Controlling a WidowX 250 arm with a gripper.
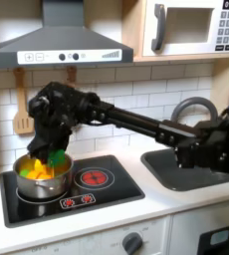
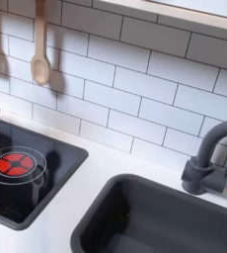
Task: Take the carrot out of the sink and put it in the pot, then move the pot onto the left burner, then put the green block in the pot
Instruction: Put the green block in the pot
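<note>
Gripper is clenched on the green block, w/ the pot right below on the left burner, carrot inside. Lower straight down, then let go only once you're past the rim, so it can't bounce out.

Soft, even indoor light; both exterior views are low-resolution and blurry, with faint glare on the stovetop.
</note>
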